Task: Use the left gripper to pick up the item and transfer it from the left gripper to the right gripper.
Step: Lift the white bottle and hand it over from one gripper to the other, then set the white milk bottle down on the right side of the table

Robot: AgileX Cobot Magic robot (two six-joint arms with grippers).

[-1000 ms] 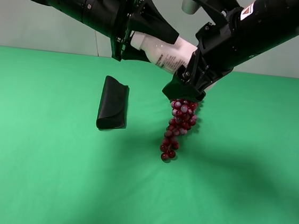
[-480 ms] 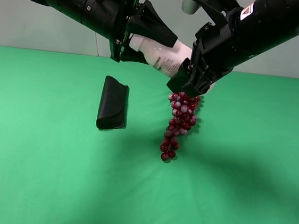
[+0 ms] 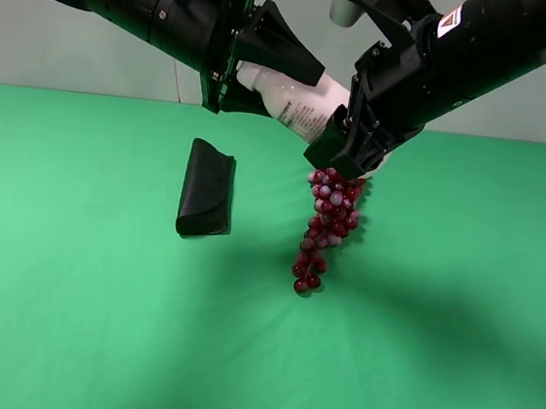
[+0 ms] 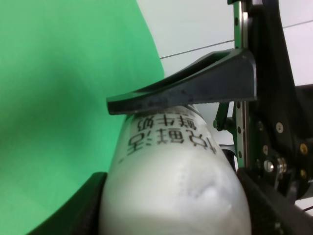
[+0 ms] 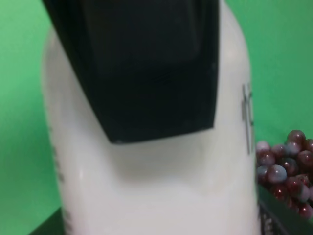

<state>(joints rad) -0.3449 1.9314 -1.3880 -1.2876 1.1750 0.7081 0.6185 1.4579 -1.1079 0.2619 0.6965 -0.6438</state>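
Left tool (image 3: 287,87) is kept clamped on the bottle (image 3: 308,106); its long axis is slanted rightward into right tool (image 3: 341,158), pinched around that end.

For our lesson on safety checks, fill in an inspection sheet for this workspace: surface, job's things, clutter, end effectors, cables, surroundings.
Surface: green cloth, flat.
Job's things: white bottle held tilted in the air.
Clutter: black case lying on the cloth; red grapes to its right.
End effectors: left end effector shut on the bottle; right end effector shut on it too.
Cables: short black loop at the top of the left arm.
Surroundings: pale wall behind.
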